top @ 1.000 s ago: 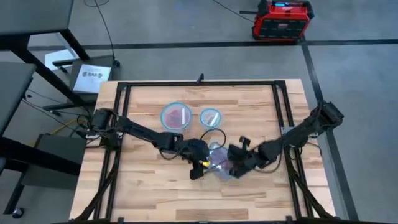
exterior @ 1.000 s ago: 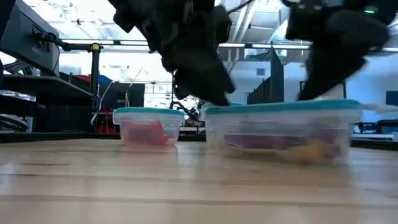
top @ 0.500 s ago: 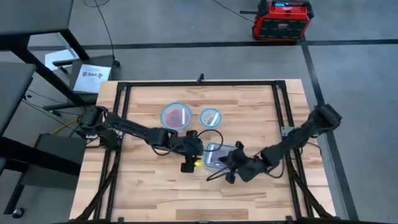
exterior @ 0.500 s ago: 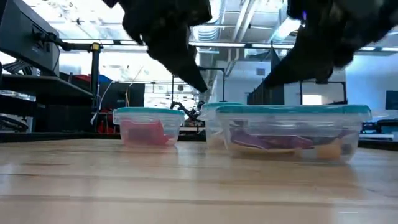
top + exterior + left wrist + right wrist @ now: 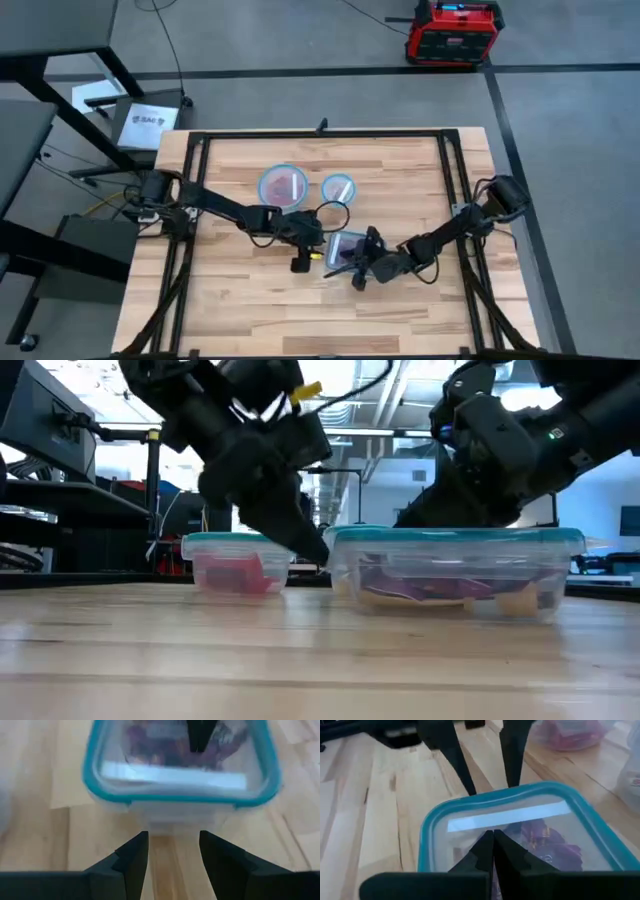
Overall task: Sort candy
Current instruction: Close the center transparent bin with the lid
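Note:
A rectangular clear container (image 5: 346, 248) with a blue rim stands mid-table and holds purple candy (image 5: 546, 841). My left gripper (image 5: 170, 845) is open and low at the container's left wall (image 5: 172, 817), its fingers slanting down and just short of it. My right gripper (image 5: 493, 840) is shut, its tips over the container's clear top. Toward the far edge, a round container (image 5: 284, 186) holds red candy (image 5: 232, 572). A smaller round one (image 5: 338, 187) stands beside it. My right gripper's shut fingertips (image 5: 489, 851) slant down from the table's right onto the clear top (image 5: 470, 845) of the rectangular container, near its edge. I cannot tell whether they touch it. The container stands flat on the table.
Black frame rails (image 5: 455, 180) run along the table's left, right and far sides. A dark cable loop (image 5: 345, 214) lies between the round containers and the rectangular one. Bare wood (image 5: 300, 310) stretches toward the near edge.
My left gripper has drawn back toward the table's left edge, off the rectangular container, and come down beside it. My right gripper has come lower over the container. The container has shifted slightly toward the far edge and stands level.

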Motion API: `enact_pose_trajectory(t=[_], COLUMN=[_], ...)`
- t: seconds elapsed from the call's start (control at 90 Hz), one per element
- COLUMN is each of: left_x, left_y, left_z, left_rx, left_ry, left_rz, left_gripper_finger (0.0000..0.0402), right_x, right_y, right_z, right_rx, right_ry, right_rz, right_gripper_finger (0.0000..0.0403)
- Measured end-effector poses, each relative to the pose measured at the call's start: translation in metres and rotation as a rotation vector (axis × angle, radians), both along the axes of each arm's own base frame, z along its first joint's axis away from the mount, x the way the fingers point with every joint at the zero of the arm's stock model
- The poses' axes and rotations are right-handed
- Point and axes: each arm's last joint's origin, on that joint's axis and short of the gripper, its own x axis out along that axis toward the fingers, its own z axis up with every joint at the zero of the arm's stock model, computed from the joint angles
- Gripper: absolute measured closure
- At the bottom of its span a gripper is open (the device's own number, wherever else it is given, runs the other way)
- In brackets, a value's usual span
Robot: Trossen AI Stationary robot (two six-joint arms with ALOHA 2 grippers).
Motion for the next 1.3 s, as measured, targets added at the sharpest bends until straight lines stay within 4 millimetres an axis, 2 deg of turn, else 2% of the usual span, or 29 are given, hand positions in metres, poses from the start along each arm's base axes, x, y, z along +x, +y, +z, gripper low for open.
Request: enact_pose_trajectory(t=[0.167,0.589,0.822,0.967,1.033,1.167,1.244,1.3], left_x=[0.006,0.023,0.039,0.031,0.025,0.022,0.024,0.027], left_y=[-0.002,-0.005,-0.009,-0.007,-0.006,-0.009,-0.014,-0.017], left_z=[-0.009,0.005,0.006,0.009,0.015,0.047,0.066,0.077], left_rx=[-0.04,-0.066,-0.045,0.005,0.014,-0.01,-0.034,-0.043], left_ry=[-0.036,-0.003,0.103,0.267,0.338,0.295,0.205,0.136], left_rz=[-0.008,-0.019,-0.026,-0.034,-0.029,0.006,0.005,-0.005], left_gripper_finger=[0.0238,0.0238,0.0238,0.0238,0.0238,0.0238,0.0238,0.0238], right_x=[0.001,0.01,0.011,0.012,0.015,0.013,0.005,-0.007], right_y=[-0.003,-0.008,-0.01,-0.006,-0.003,0.003,0.006,0.008], right_z=[-0.003,-0.009,-0.009,-0.005,0.002,0.024,0.053,0.075], right_rx=[0.014,0.04,0.053,0.051,0.043,-0.019,-0.021,-0.021], right_ry=[0.02,0.031,0.043,0.027,0.01,-0.002,-0.037,-0.046], right_rz=[0.016,0.03,0.04,0.065,0.084,0.17,0.191,0.193], right_gripper_finger=[0.0403,0.0403,0.0403,0.0403,0.0403,0.0403,0.0403,0.0403])
